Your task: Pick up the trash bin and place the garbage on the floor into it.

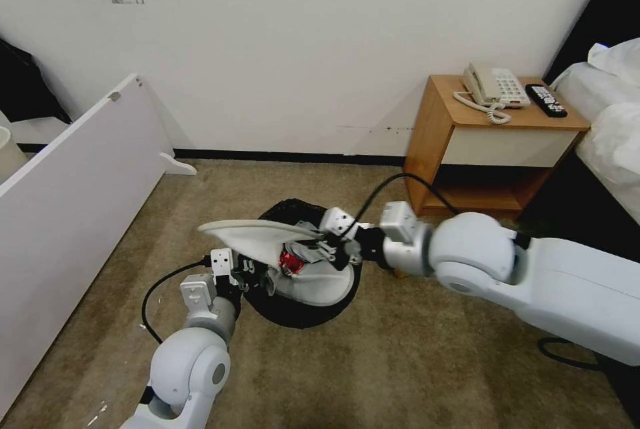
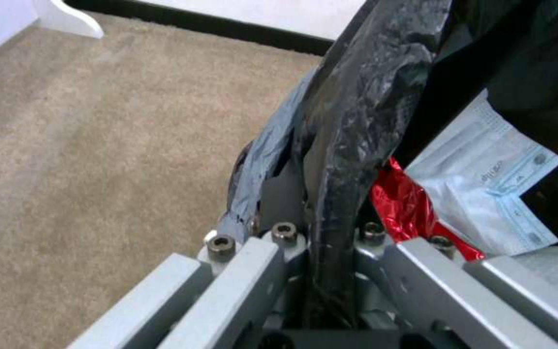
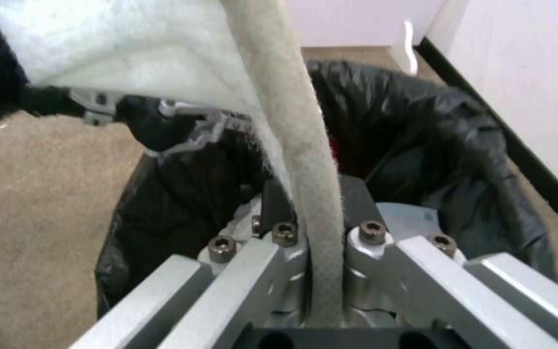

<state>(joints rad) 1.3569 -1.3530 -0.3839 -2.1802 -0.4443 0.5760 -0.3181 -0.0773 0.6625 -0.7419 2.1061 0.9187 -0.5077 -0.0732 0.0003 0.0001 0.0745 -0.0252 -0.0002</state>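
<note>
**Two grippers busy: slipper over bin**

Left gripper (image 2: pixel 317 242) pinches trash bin (image 1: pixel 303 312) rim, bin just above the floor (image 1: pixel 413 362). Right gripper (image 3: pixel 321 232) clamps white slipper (image 1: pixel 257 235) over the opening. Step: depositing. Next, probably lower, then release.

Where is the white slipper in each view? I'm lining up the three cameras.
Head view: the white slipper is above the trash bin, pinched by the right gripper.
Left wrist view: I cannot pick it out.
Right wrist view: its edge runs up from the shut jaws.
Shared landmark: the bin's black bag.
</note>
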